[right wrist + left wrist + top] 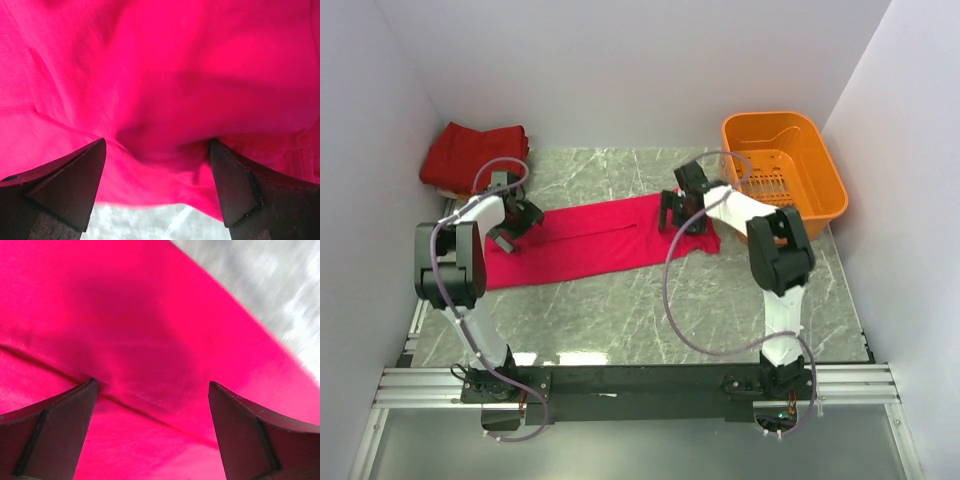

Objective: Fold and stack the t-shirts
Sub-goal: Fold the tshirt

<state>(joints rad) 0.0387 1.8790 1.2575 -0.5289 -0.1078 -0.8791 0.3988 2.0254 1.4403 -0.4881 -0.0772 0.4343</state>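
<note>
Crimson t-shirt (pixel 600 238) lies as a long strip across the middle of the table (pixel 620 320), with darker red shirts (pixel 470 155) piled at the far left corner. Left gripper (pixel 152 390) and right gripper (pixel 157 145) each hang spread over one end, pinching nothing. Both should probably close together, catch every layer, then lift evenly.

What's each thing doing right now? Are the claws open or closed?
Crimson shirt: spread out flat in a long strip.
Dark red shirts: folded, piled in the back left corner.
Basket: upright, looks empty.
Left gripper: open, over the crimson shirt.
Right gripper: open, over the crimson shirt.
</note>
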